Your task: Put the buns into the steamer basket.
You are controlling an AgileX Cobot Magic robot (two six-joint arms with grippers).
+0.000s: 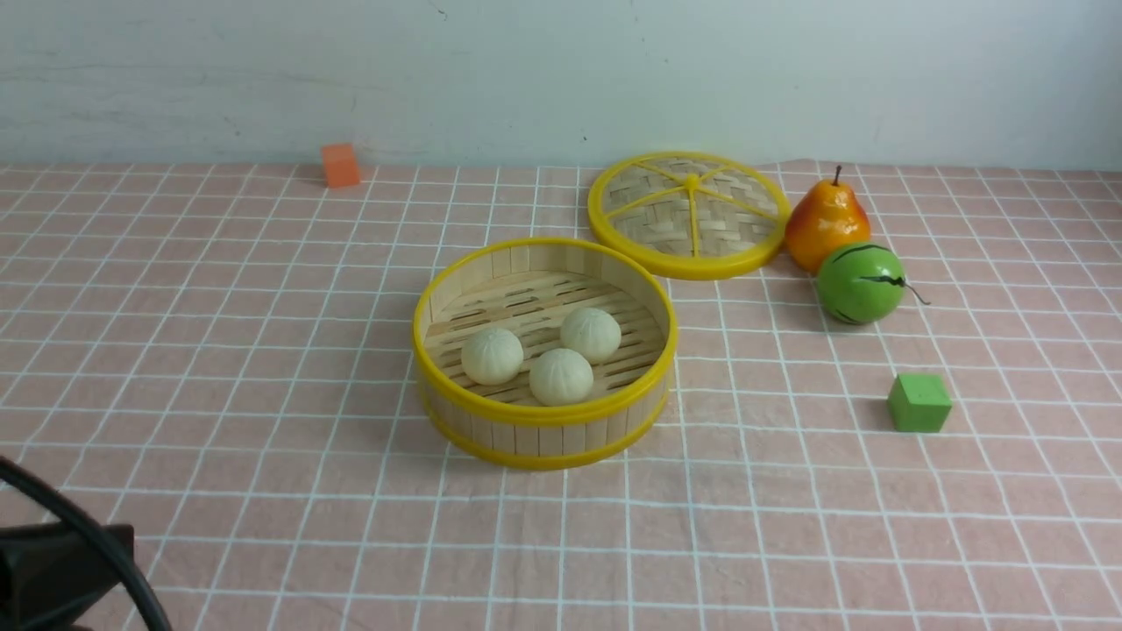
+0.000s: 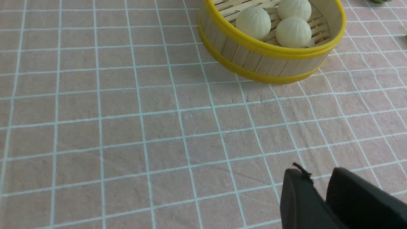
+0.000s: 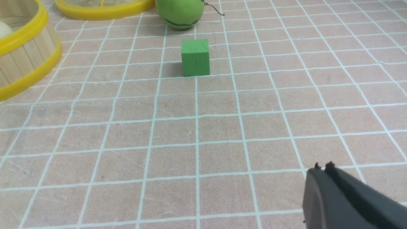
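Looking forward from the front view, the steamer basket (image 1: 544, 352) stands upright near the middle of the pink checked tablecloth (image 1: 219, 350). All three buns (image 1: 554, 355) lie on its slatted floor, clustered close together. The woven lid (image 1: 690, 215) lies behind and to the right of the basket, its near rim just beside the basket's far rim. A pear (image 1: 826, 223) stands just to the lid's right, touching or nearly touching a green striped ball fruit (image 1: 860, 283) in front of it. A green cube (image 1: 919, 403) sits nearer, well apart from the basket. An orange cube (image 1: 340, 165) rests by the back wall. Only a dark part of the left arm (image 1: 61, 561) shows at the lower left corner.

Left wrist view: the left gripper (image 2: 313, 179) hovers over bare cloth, its two black fingers parted by a narrow gap, nothing between them. The basket with three buns (image 2: 281, 20) lies well apart.

Right wrist view: the right gripper (image 3: 322, 168) has its fingers pressed together, empty. The green cube (image 3: 195, 57) stands ahead of it, with the striped fruit (image 3: 180, 12) beyond and the basket wall (image 3: 28, 60) off to one side.
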